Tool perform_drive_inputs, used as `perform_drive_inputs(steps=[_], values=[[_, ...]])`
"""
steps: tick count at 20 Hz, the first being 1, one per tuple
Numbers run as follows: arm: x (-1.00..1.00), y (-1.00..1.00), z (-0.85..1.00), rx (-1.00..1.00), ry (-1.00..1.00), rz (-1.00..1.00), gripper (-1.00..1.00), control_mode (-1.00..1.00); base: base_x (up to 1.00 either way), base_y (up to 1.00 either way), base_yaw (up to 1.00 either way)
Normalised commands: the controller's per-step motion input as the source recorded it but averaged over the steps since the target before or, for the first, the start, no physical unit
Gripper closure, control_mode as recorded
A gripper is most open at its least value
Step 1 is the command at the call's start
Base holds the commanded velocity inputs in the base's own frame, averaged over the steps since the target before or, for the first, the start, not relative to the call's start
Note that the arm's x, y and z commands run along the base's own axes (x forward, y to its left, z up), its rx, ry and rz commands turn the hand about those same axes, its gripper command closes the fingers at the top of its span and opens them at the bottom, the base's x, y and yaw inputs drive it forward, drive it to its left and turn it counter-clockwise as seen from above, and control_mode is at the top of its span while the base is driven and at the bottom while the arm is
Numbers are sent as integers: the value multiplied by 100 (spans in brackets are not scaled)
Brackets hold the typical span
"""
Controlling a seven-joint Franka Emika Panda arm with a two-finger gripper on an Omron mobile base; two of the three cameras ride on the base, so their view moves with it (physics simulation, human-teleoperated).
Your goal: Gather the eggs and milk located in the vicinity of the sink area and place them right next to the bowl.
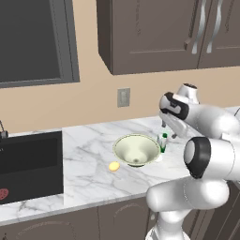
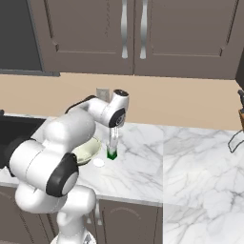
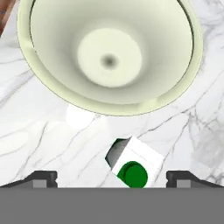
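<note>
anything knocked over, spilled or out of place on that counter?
Nothing stands out. The milk stands upright beside the bowl, below the open gripper. The egg lies whole on the counter on the bowl's other side. The only oddity is a flat red thing in the sink.

milk (image 1: 162,142) just right of bowl (image 1: 136,149) | egg (image 1: 114,166) front-left, perhaps touching
</note>
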Motion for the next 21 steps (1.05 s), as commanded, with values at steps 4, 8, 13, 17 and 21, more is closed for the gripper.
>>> perform_drive_inputs(steps=[4,8,13,17,21], values=[[-58,0,29,0,6,-33,-100,-100,0,0,0],[-71,0,33,1,3,-28,-100,-100,0,0,0],[-76,20,38,0,0,-29,-100,-100,0,0,0],[-73,81,52,0,0,-33,-100,-100,0,0,0],[-68,71,54,0,0,-40,-100,-100,0,0,0]])
